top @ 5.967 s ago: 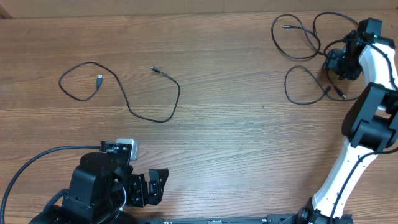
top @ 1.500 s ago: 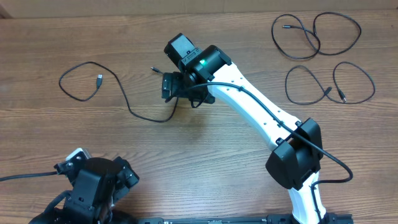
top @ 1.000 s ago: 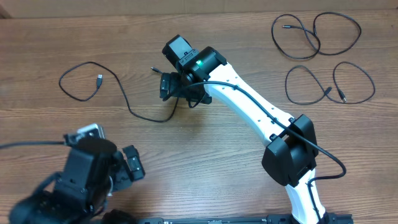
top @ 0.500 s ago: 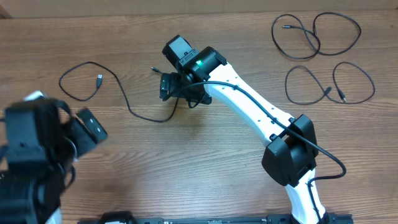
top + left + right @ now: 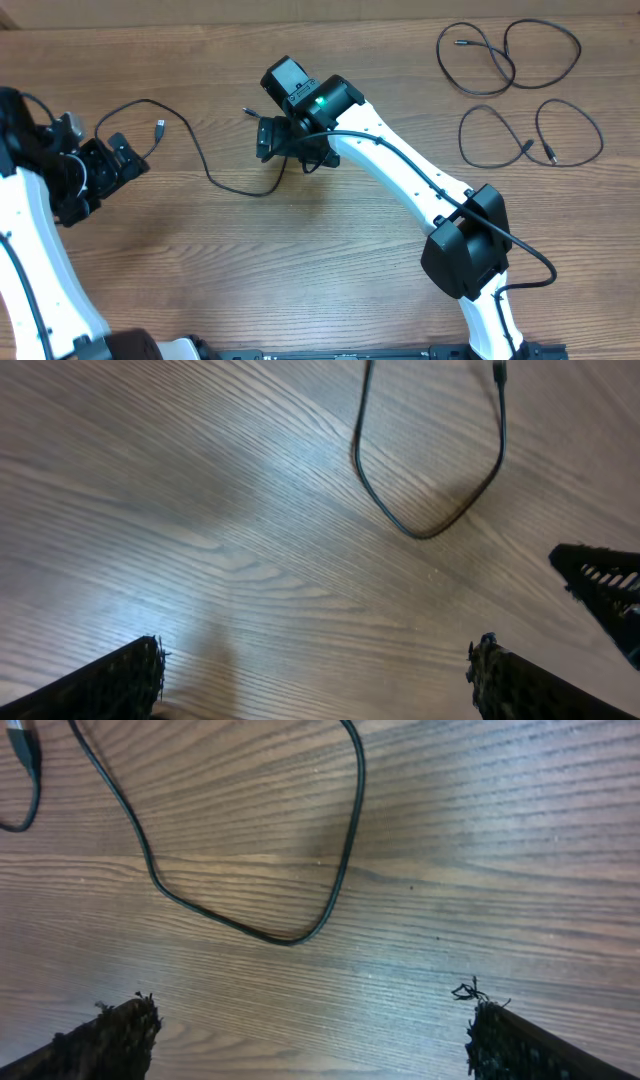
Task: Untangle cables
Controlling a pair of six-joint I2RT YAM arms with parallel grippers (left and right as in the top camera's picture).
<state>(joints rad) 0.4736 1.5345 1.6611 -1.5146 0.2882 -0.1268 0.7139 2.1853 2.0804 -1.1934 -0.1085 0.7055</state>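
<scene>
Though it curls into one loop near the left edge, the long cable (image 5: 235, 190) lies loose and flat on the wooden table (image 5: 350, 270). From that loop it runs in a wide bend toward the middle. A small plug (image 5: 160, 126) rests inside the loop, and the other end points toward the far edge. Two more cables sit by the far right corner, well apart from the first. The upper cable (image 5: 510, 68) crosses itself into two loops, and the lower cable (image 5: 530, 143), just nearer than it, does much the same.

The right claw (image 5: 290, 150) hangs over the middle bend of the long cable with its two fingers spread wide. Its wrist camera shows that bend lying on the wood ahead of the fingertips, with nothing between them.

The left claw (image 5: 105, 172) is near the left edge, just beside the loop, and its fingers are also wide apart. Its wrist camera shows a curve of the cable on the wood ahead, untouched. Neither claw holds anything.
</scene>
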